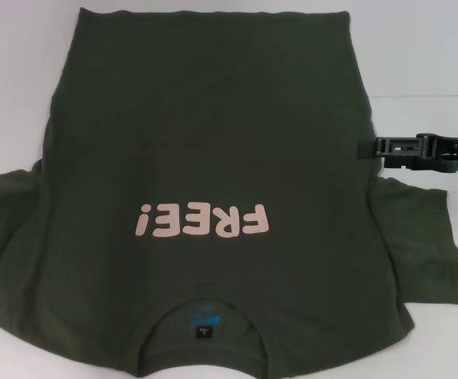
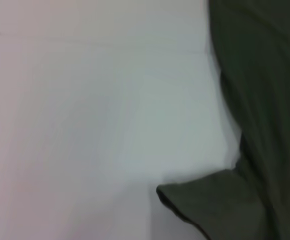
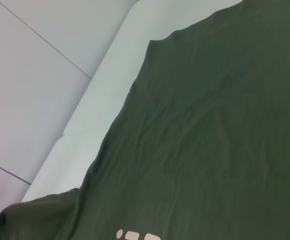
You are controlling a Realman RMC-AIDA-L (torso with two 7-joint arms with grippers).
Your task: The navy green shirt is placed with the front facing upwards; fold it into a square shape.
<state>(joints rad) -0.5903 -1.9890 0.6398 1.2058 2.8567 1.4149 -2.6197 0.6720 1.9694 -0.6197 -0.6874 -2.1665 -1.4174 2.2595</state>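
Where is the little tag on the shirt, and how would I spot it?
Find the olive-green T-shirt spread flat on the white table. Below the pink FREE! lettering, inside the neckline, sits the neck label: the shirt's only blue-and-black spot.

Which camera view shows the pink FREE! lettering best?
The head view: all of the FREE! lettering shows on the navy green shirt. The right wrist view catches only a sliver at its edge; the left wrist view shows none.

Pale pink "FREE!" on the navy green shirt (image 1: pixel 205 150); neck label (image 1: pixel 204 330) seemingly illegible.
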